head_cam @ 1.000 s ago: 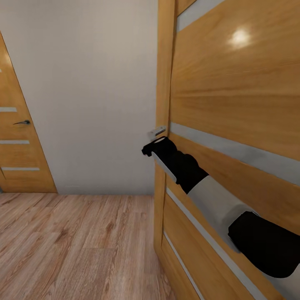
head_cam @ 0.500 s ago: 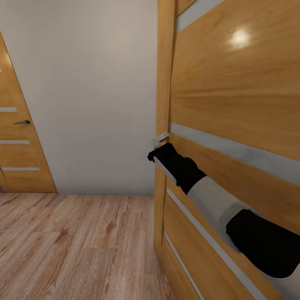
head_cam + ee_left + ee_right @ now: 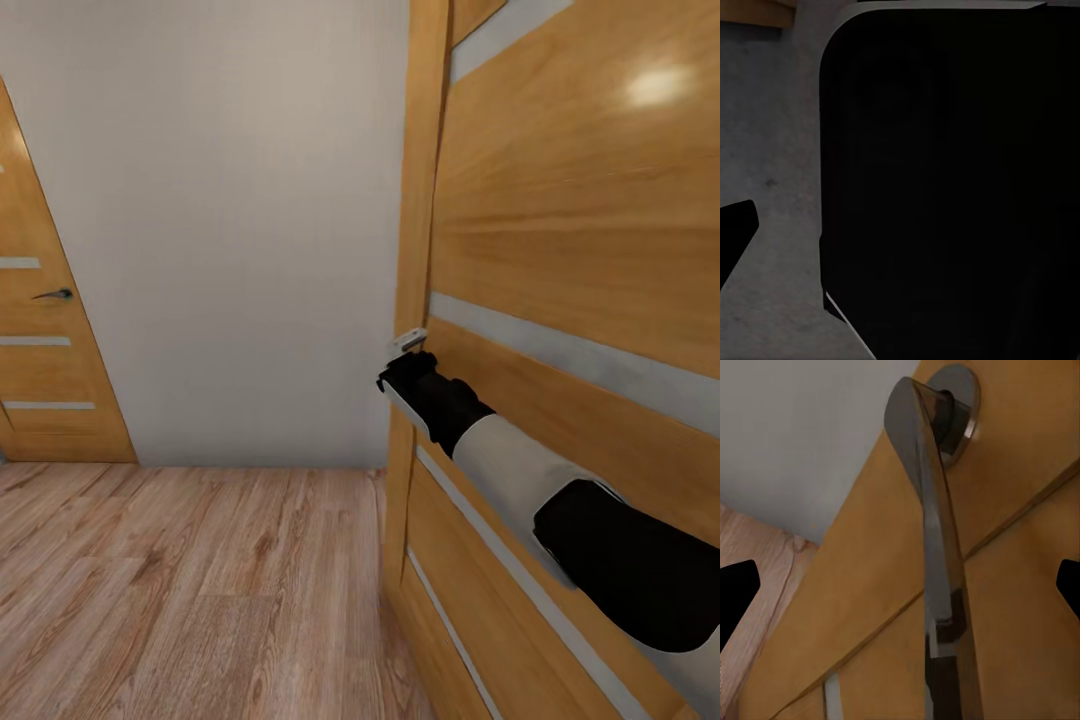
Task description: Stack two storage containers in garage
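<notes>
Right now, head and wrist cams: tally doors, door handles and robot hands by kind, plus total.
Orange-wood doors: 2, near door and far door
Door handles: 2, near door's lever and far door's handle
Robot hands: 2, right hand at the near door's edge and left hand over grey floor
Total: 6

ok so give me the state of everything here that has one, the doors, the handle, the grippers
Near door: ajar, its edge swung out from the wall.
Door handle: lever hanging between the right gripper's fingers, not visibly clamped.
Far door: shut, handle level.
Right gripper: at the near door's handle, fingers spread wide.
Left gripper: one finger tip in view over grey floor; open or shut unclear.
</notes>
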